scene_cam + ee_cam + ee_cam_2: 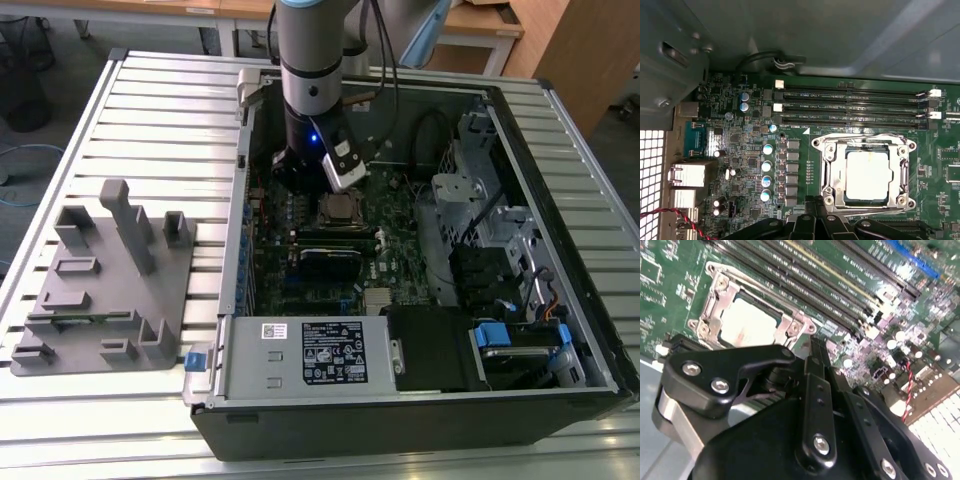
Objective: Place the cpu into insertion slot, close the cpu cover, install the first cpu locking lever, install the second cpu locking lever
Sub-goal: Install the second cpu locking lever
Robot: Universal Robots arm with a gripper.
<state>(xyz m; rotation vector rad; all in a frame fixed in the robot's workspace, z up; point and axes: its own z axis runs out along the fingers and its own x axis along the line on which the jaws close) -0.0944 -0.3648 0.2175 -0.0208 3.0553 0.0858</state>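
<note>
The cpu [867,175] already sits in the insertion slot [832,172] on the green motherboard [740,150], its pale metal top showing flat and square through the window of the cpu cover [865,141]; the cover looks lowered over the chip, its silver frame lying level around it in both wrist views, so I judge the first two steps done. The locking levers cannot be made out with any certainty, so whether either is hooked down is not something I can tell, and those two steps are best counted as still open. The gripper [815,207] hangs just beside the socket, at about seven o'clock of the chip in the first wrist view; its dark fingers [817,360] appear drawn close together with nothing between them, their tips near the cover's edge though contact is not clear. In the exterior view the arm [310,60] stands over the open computer case [560,300], the gripper at about ten o'clock of the socket; the long black memory slots [855,107] lie just past the socket, at twelve o'clock of it in the first wrist view; the white-labelled power supply box [300,355] sits at six o'clock of the socket, well apart, and a grey fixture block [105,280] rests on the slatted table [150,90] at nine o'clock.
</note>
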